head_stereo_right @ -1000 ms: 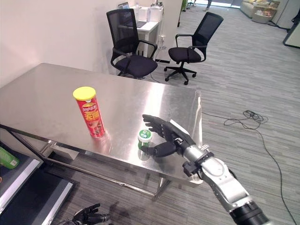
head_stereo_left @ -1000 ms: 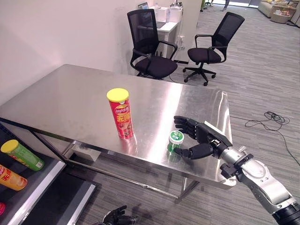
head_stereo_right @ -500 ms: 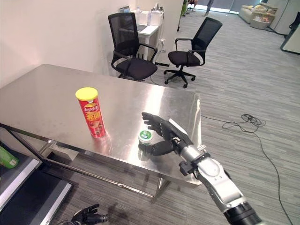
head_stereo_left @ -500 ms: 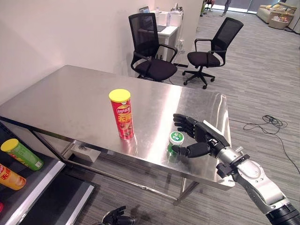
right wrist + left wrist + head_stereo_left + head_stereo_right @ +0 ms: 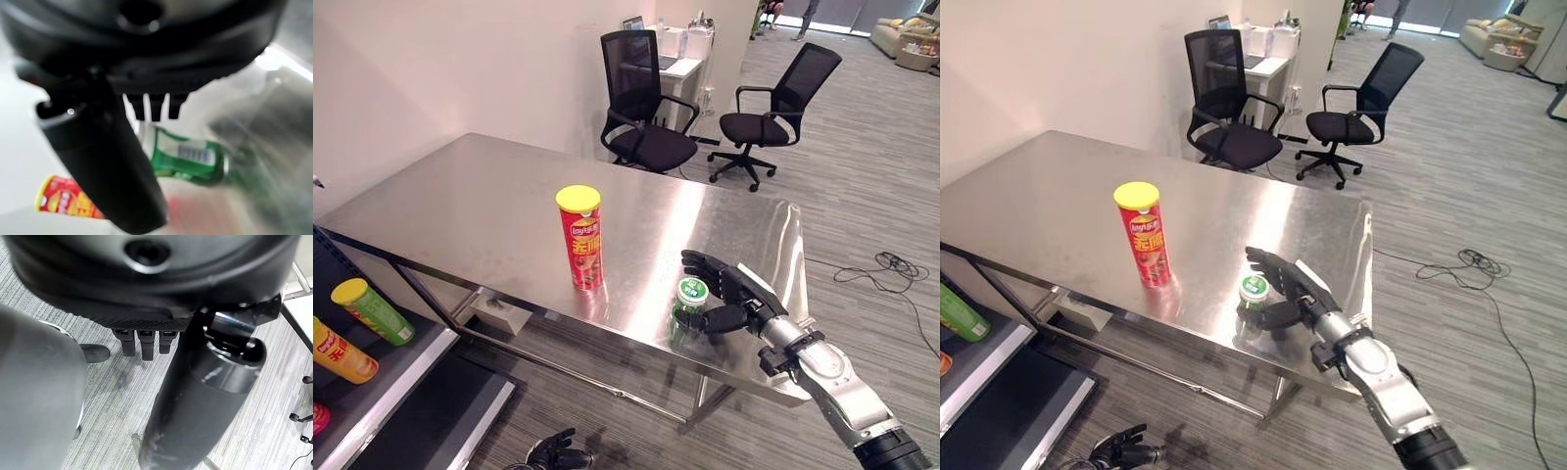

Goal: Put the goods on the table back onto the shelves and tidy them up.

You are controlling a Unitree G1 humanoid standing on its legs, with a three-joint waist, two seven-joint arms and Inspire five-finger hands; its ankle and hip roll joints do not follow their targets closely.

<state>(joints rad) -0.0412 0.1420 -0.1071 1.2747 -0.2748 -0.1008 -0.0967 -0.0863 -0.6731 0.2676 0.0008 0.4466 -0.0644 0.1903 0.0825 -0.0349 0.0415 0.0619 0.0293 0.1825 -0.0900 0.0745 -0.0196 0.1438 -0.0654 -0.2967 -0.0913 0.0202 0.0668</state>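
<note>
- My right hand (image 5: 732, 294) sits at the small green can (image 5: 689, 305) near the steel table's (image 5: 470, 206) front edge; fingers spread behind it, thumb in front, not clamped.
- Red crisp tube (image 5: 582, 239) upright mid-table, apart from the can.
- Left hand (image 5: 556, 453) low over the floor, fingers spread, holding nothing.
- Green tube (image 5: 372, 310) and yellow tube (image 5: 342, 352) lying on the shelf (image 5: 411, 377).

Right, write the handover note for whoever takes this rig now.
Right hand: open, fingers and thumb either side of the green bottle near the table's front edge, not yet closed on it.
Left hand: low by the floor, idle, fingers spread, empty.
Red can: upright mid-table.
Green can and yellow can lie on the shelf.
Left: shelve bottle and red can.
</note>
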